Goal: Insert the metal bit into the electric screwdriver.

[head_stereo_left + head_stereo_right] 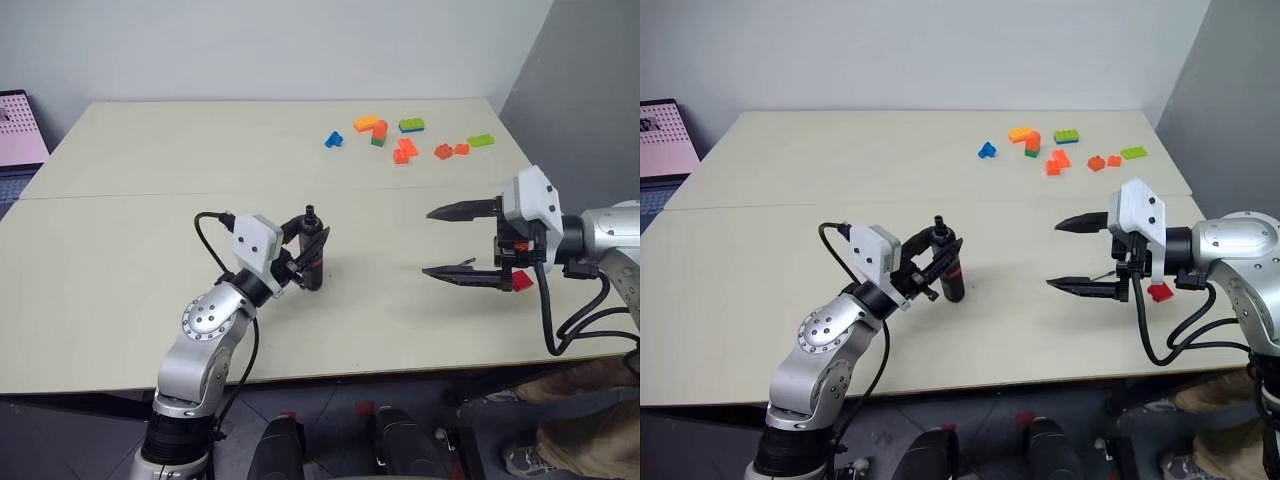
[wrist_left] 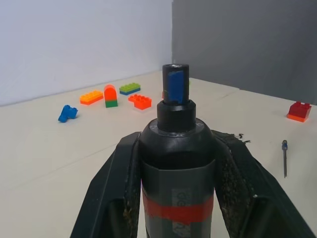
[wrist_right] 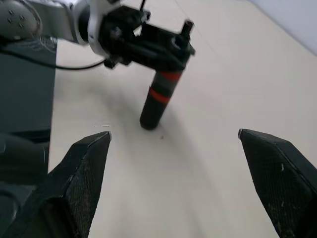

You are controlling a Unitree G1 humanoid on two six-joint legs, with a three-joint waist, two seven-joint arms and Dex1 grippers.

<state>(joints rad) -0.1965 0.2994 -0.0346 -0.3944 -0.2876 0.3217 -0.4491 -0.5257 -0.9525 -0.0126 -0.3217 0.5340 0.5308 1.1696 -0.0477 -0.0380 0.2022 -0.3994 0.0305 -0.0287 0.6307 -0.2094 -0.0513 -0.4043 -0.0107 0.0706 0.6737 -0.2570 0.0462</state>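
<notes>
A: Where do things stand?
B: The left hand [image 1: 940, 262] is clamped on the electric screwdriver [image 1: 950, 268], upright near the middle of the surface [image 1: 790, 190], socket end up; the right hand [image 1: 1072, 255] hangs wide and empty toward the right edge.
A: And the metal bit [image 2: 285, 157]?
B: Lying loose on the surface toward the right edge; I'd pinch it mid-shaft, then line it up with the socket.

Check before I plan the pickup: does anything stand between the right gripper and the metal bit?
Nothing visible does. The metal bit lies on the bare table near the open right gripper; a red brick sits beside it, apart.
</notes>
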